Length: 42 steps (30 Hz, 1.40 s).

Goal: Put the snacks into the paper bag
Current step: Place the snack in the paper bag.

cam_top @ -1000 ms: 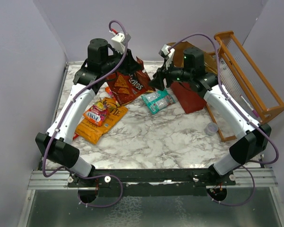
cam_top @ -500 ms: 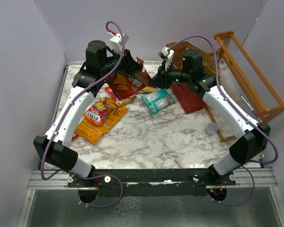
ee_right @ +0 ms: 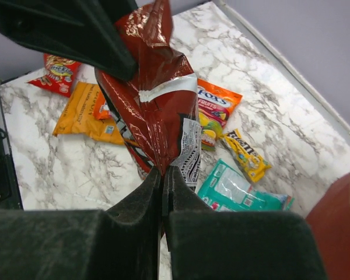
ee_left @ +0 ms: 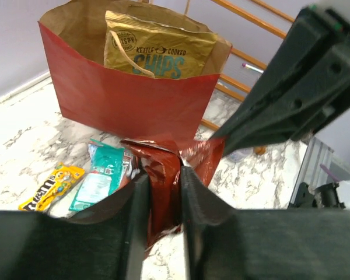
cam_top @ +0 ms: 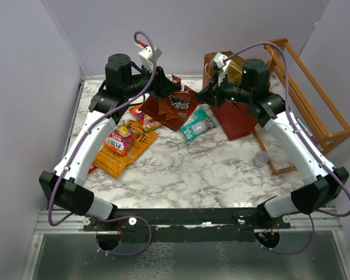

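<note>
Doritos bag (ee_right: 154, 111) dark red, crumpled | left tool (ee_left: 162, 181) pinches it | right tool (ee_right: 163, 172) pinches it

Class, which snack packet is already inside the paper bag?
The gold kettle-cooked chips bag; it alone stands inside the red paper bag, others are outside.

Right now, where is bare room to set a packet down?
Bare marble spans the near middle, between the orange packet at left, the teal pouch beyond and the plastic cup at right. Crowded farther back: left gripper and right gripper pinch the red chip bag by the paper bag.
</note>
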### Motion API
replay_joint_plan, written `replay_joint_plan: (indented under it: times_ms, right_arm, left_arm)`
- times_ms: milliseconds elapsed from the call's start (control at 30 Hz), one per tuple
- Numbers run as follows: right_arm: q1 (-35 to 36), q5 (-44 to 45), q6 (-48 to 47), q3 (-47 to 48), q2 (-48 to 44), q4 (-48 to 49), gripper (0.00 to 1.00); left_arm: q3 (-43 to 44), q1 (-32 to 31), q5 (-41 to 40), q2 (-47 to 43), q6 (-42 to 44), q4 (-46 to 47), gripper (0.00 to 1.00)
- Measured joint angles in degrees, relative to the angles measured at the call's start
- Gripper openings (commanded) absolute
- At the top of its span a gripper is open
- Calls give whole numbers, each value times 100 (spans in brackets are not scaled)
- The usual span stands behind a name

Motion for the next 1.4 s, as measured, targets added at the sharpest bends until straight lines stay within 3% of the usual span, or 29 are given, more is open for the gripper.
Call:
replay_joint_plan:
  times_ms: [300,533,767,1000,1400]
  right_arm:
    - [-920,-120,-37,11,-463,-219,1]
    - [-1661,-280,-37,337,-807,-498,1]
    - [-2221,-61,-4,1062,-975,-804,1]
    - [-2559,879,4,1982,-894,-1049,1]
    - [-2603,2221,-92,3296,232,-1134,1]
  left_arm:
    - [0,0,118,-63,621,-251,67]
    - [11,57,114,-262,1139,-636,83]
    - [17,105,11,-476,1606,-966,85]
    - [9,188,-136,-603,1867,-1071,85]
    - [-144,212,-153,-774,2002,-1134,85]
